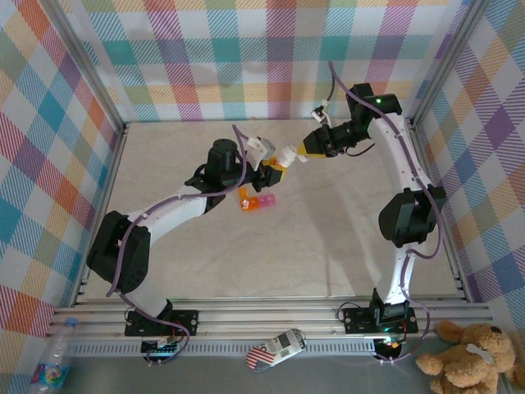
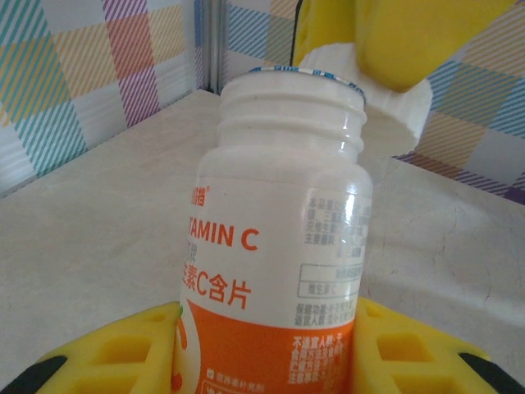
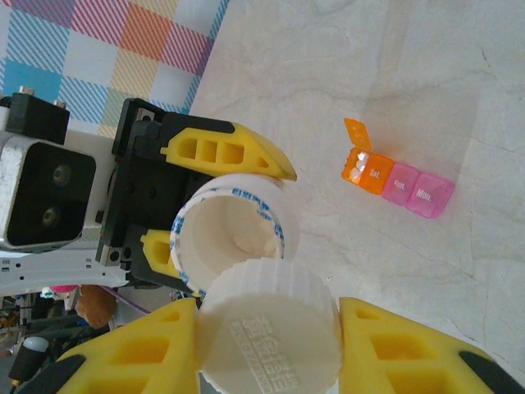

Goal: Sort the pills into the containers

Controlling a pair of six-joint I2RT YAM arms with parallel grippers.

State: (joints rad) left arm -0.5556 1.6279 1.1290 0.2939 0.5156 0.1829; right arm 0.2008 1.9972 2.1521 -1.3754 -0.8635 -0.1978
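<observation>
The left gripper (image 2: pixel 271 365) pinches a white and orange bottle (image 2: pixel 279 271) by its lower body, one yellow finger on each side, and holds it in the air with the open mouth facing the right gripper (image 3: pixel 271 332). The right gripper is pressed onto the white cap (image 3: pixel 271 328), which is off the bottle and sits just beside the rim. The containers (image 1: pixel 257 199) lie on the table (image 1: pixel 344 246), below the left gripper and a little toward the arm bases, apart from both grippers. The strip's long axis runs about along the left gripper's reach. The orange box (image 3: pixel 367 171) is at one end with its lid standing open, and the pink boxes beside it look shut. The left arm is clearly the nearer one, so the pour seems to belong to it. For this the bottle mouth probably has to turn downward and come over the orange box, because now it points away from the strip. Whether pills are inside the bottle cannot be told.
</observation>
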